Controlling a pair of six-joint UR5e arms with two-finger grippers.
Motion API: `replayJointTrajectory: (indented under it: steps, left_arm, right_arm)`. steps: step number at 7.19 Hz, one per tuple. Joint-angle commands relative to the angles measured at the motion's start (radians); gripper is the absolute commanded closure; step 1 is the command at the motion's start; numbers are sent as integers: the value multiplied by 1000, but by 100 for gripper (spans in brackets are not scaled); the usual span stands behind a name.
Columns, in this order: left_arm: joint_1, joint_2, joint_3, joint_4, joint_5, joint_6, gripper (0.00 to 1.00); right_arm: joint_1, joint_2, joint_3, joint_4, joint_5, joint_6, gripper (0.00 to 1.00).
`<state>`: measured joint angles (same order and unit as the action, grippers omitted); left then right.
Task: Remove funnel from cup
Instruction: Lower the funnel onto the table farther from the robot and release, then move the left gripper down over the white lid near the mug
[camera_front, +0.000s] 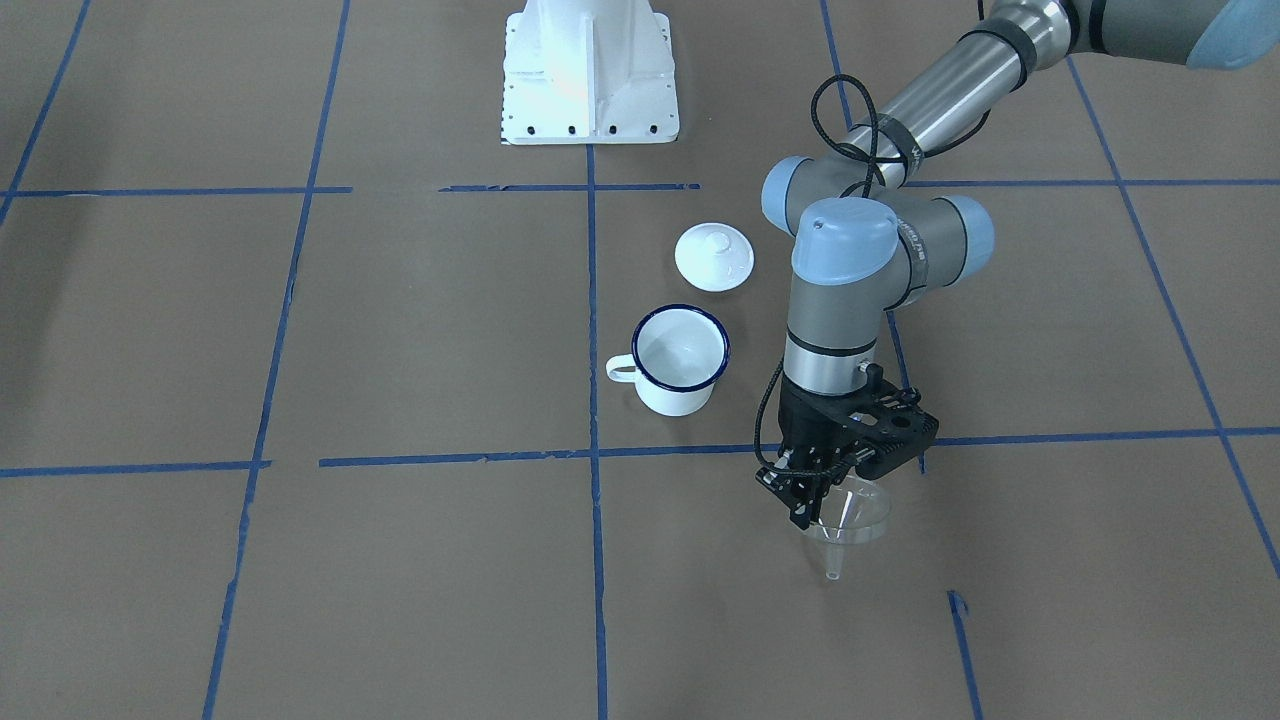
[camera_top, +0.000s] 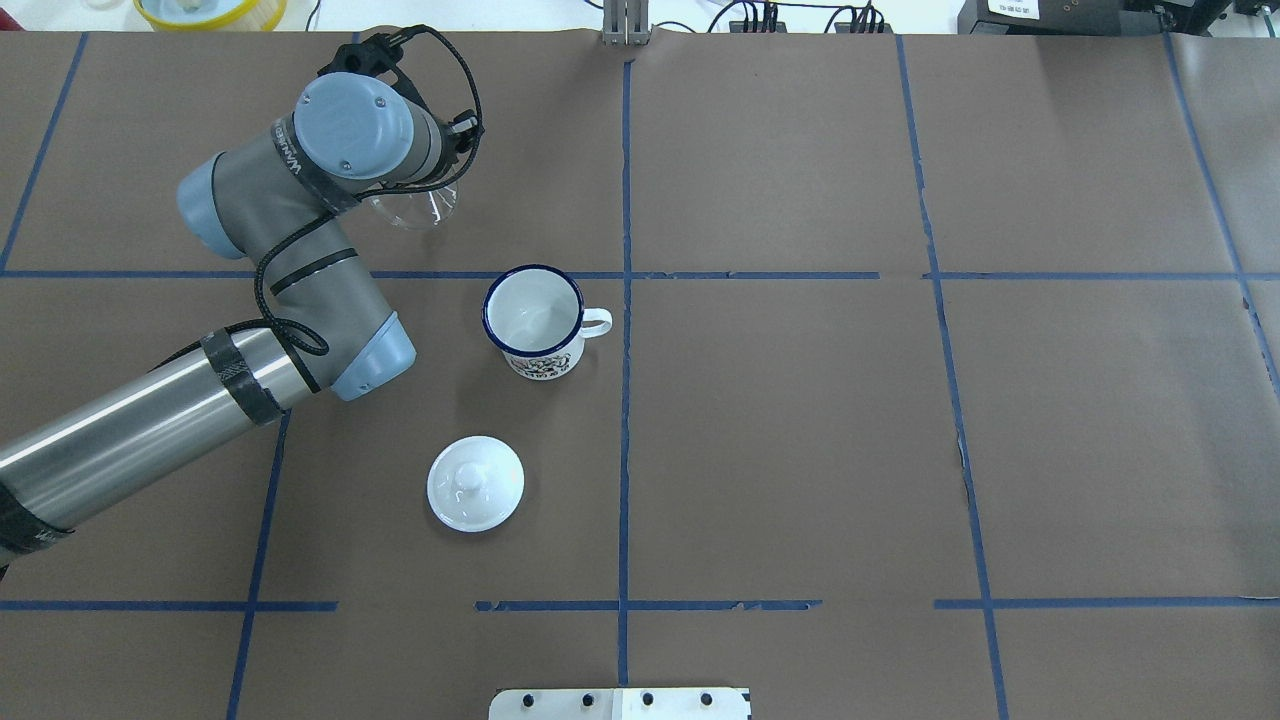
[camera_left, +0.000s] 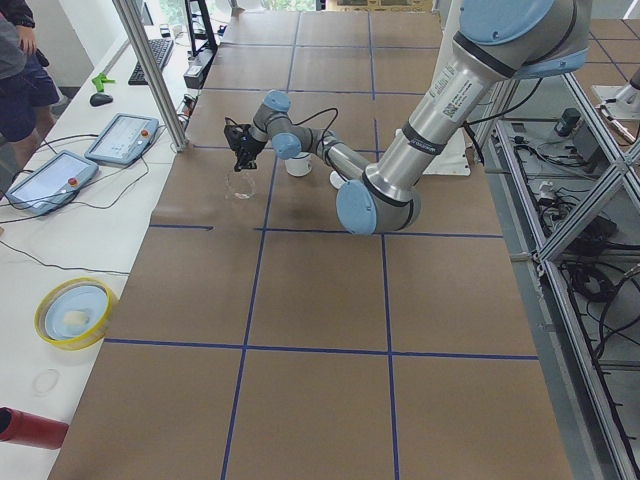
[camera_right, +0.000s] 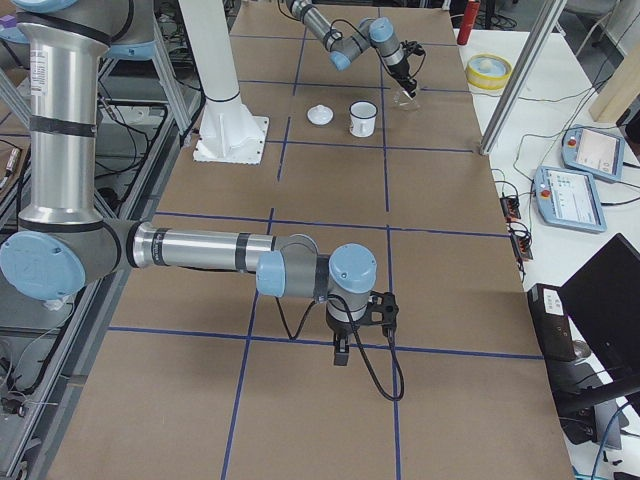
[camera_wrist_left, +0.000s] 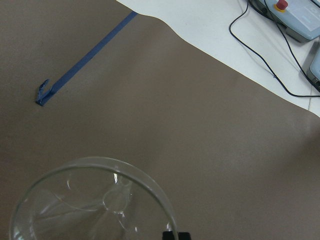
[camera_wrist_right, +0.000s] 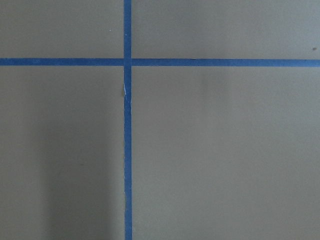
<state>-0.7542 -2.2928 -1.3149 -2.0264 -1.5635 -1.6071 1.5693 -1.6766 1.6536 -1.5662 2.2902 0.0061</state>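
Note:
The clear funnel (camera_front: 852, 518) hangs upright, spout down, from my left gripper (camera_front: 815, 500), which is shut on its rim. It is close over the brown table, well apart from the cup. It also shows in the overhead view (camera_top: 412, 208) and fills the bottom of the left wrist view (camera_wrist_left: 90, 200). I cannot tell whether the spout touches the table. The cup (camera_front: 681, 358), a white mug with a dark blue rim, stands upright with nothing inside (camera_top: 535, 320). My right gripper (camera_right: 340, 350) shows only in the exterior right view, far from both, and it is open.
A white round knobbed lid (camera_front: 714, 257) lies near the cup on the robot's side (camera_top: 476, 483). The white robot base (camera_front: 590, 75) stands behind it. Beyond the paper's far edge are a yellow bowl (camera_top: 210, 10), cables and teach pendants (camera_left: 120, 137).

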Motion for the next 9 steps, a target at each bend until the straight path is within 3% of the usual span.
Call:
replayJointTrajectory:
  steps: [1, 2, 3, 4, 6, 7, 9]
  left_arm:
    - [-1, -1, -9, 1, -1, 48, 0]
    - [-7, -1, -45, 18, -16, 144, 0]
    - [-43, 1, -99, 52, -143, 233, 0]
    - [-62, 40, -235, 190, -270, 302, 0]
    - [-63, 82, -546, 595, -300, 459, 0]
    - [-47, 79, -599, 647, -352, 448, 0]
    - [149, 116, -600, 635, -355, 361, 0]
  right_arm:
    - [0, 0, 0, 0, 0, 0, 0]
    - [0, 0, 0, 0, 0, 0, 0]
    - [0, 0, 0, 0, 0, 0, 0]
    - [0, 0, 0, 0, 0, 0, 0]
    - [0, 0, 0, 0, 0, 0, 0]
    - [0, 0, 0, 0, 0, 0, 0]
    - [0, 0, 0, 0, 0, 0, 0]
